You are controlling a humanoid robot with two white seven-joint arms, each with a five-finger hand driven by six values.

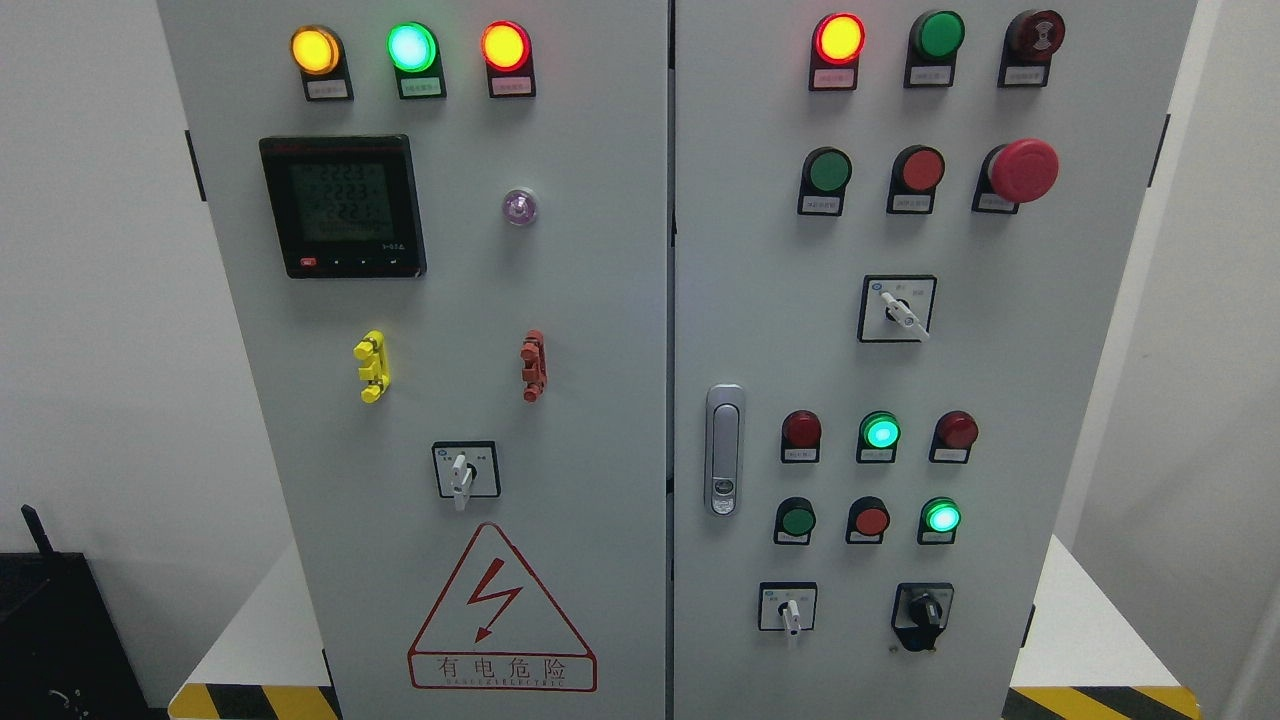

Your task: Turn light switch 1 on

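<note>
A: Item one, left door (600,400), from its left edge?
B: Amber lamp (315,50), green lamp (411,46) and red lamp (505,45) along the top, all lit. Below, a meter (343,206) showing 222-odd on three rows. Then a yellow clip (371,366), a red clip (534,366), a selector (462,472), and a warning triangle (501,612) reading 有电危险.
A: Right door (1000,400)?
B: Latch (725,449) at its left edge, then pushbuttons, lamps and an emergency stop (1022,170). Tags too small to read.
A: Switch 1?
B: Cannot tell which; no legible number. Judged: a candidate is either a rigid, spring-loaded plastic cap, pressed square on its face with one fingertip, or a rotary selector, turned by its handle.
A: Hands?
B: Neither in view; state unknown.
</note>
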